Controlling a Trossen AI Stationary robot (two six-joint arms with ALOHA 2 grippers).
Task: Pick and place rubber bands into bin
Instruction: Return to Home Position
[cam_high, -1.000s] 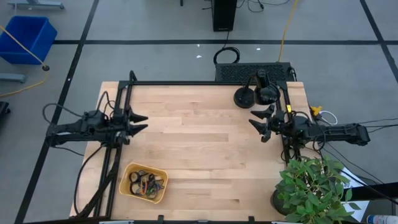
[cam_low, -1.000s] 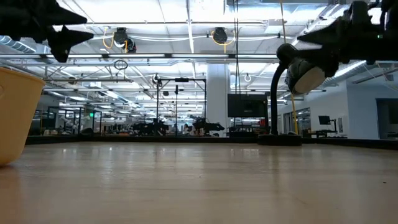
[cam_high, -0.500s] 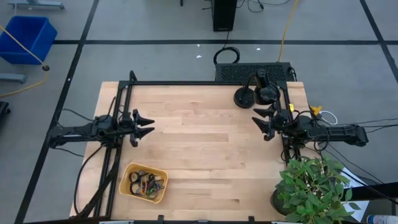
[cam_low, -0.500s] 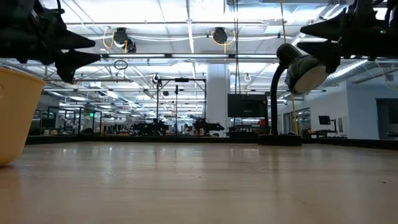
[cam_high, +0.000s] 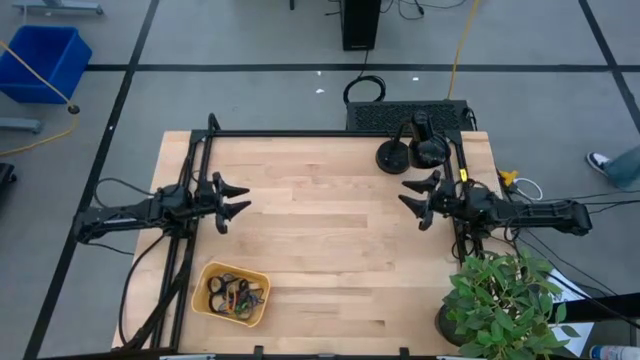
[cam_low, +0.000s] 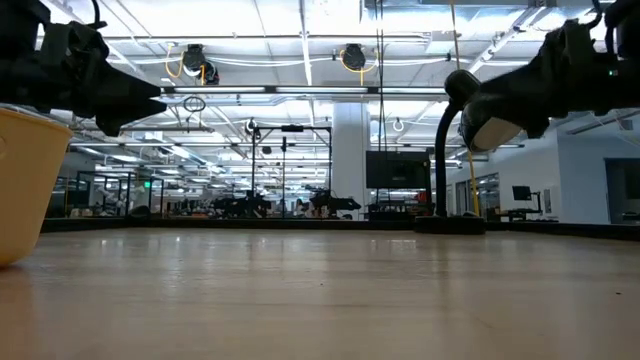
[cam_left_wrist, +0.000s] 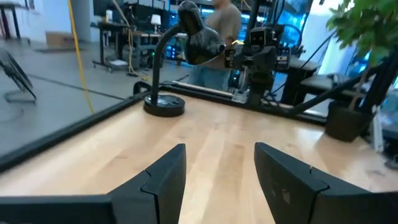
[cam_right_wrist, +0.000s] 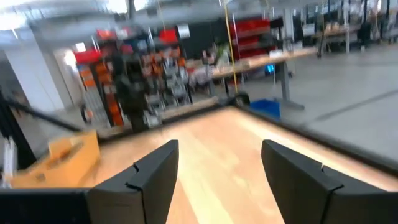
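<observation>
— Surface?
— Light wooden table (cam_high: 330, 230), planked.
— Standing on it?
— Yellow bin (cam_high: 240, 270), near-left corner. Black lamp base (cam_high: 390, 157), far edge, right. Plant pot (cam_high: 447, 322), near-right corner.

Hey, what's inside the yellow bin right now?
A tangle of rubber bands lies in the bin: black, orange and green loops show. Any bands underneath are covered.

Left pincer (cam_high: 238, 198): fingers spread, empty, arm level, pointing inward. Right pincer (cam_high: 410, 193): likewise, facing it
</observation>
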